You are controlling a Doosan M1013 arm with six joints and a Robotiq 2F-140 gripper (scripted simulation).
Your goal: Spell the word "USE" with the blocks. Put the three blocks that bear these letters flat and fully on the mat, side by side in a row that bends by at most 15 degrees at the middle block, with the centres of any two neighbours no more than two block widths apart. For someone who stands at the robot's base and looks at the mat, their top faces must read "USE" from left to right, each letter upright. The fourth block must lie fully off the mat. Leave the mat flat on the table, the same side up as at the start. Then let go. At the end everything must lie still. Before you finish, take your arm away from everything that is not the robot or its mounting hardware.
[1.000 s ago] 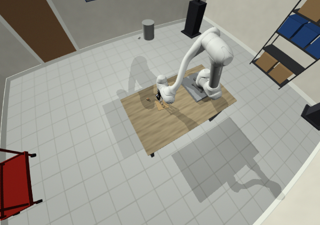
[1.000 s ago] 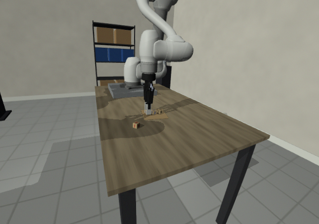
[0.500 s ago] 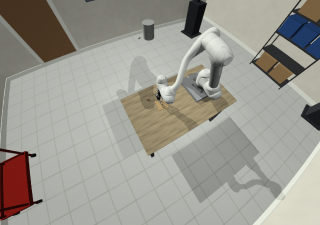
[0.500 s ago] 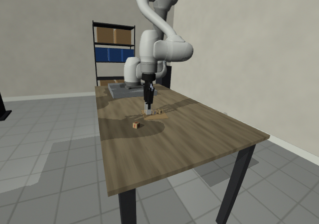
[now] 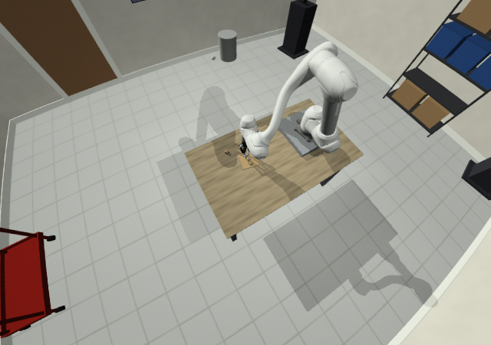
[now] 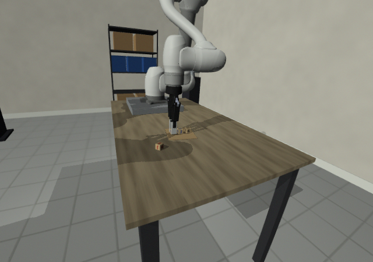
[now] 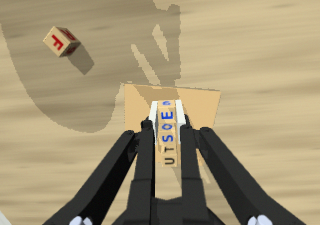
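Observation:
My gripper (image 6: 173, 128) (image 7: 166, 108) is shut on the E block (image 7: 167, 113), with a white pad on each side, low over the mat (image 5: 244, 163) (image 6: 182, 137) (image 7: 202, 101). The S block (image 6: 180, 130) (image 7: 167, 138) and the U block (image 6: 187, 130) (image 7: 170, 161) stand close beside it in a nearly straight row. From the bottom up in the wrist view, the top faces read U, S, E. The pads hide the E block in the exterior view; whether it touches the mat is unclear. The F block (image 5: 226, 151) (image 6: 159, 146) (image 7: 57, 41) lies off the mat.
The wooden table (image 5: 222, 198) (image 6: 192, 174) carries the mat, the blocks and the grey base plate (image 5: 293, 139) (image 6: 138, 110) under the arm. The arm's shadow falls across the mat and the F block. The table's long edge (image 6: 116, 151) runs left of the F block in the exterior view.

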